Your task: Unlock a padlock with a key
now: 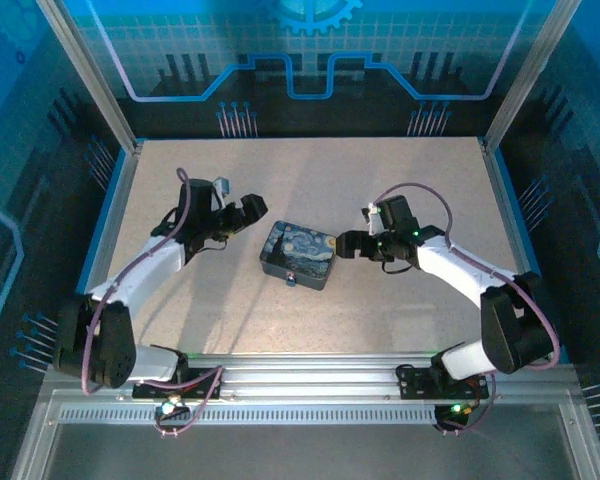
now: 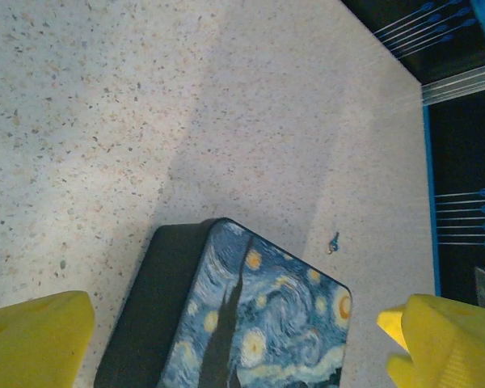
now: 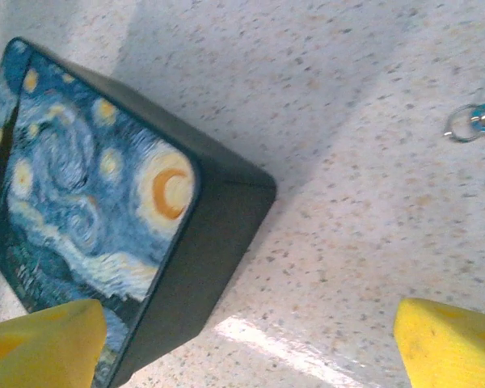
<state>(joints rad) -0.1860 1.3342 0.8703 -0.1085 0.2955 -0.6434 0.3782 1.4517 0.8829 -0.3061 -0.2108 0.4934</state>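
Observation:
The key (image 3: pixel 473 121) is a tiny bluish-silver piece with a ring, lying on the speckled table by the right edge of the right wrist view. It also shows as a small speck beyond the case's corner (image 2: pixel 333 242). My left gripper (image 1: pixel 244 214) hovers left of the printed case, open, yellow fingertips (image 2: pixel 36 339) wide apart with nothing between them. My right gripper (image 1: pixel 346 245) sits just right of the case, open and holding nothing, its fingertips (image 3: pixel 453 343) spread wide. The padlock is at the case's near edge.
A dark blue and yellow swirl-printed rectangular case (image 1: pixel 298 255) lies flat mid-table between the grippers. Metal frame posts and blue side rails (image 1: pixel 108 215) bound the table. Bare speckled tabletop (image 1: pixel 380 180) lies behind and in front of the case.

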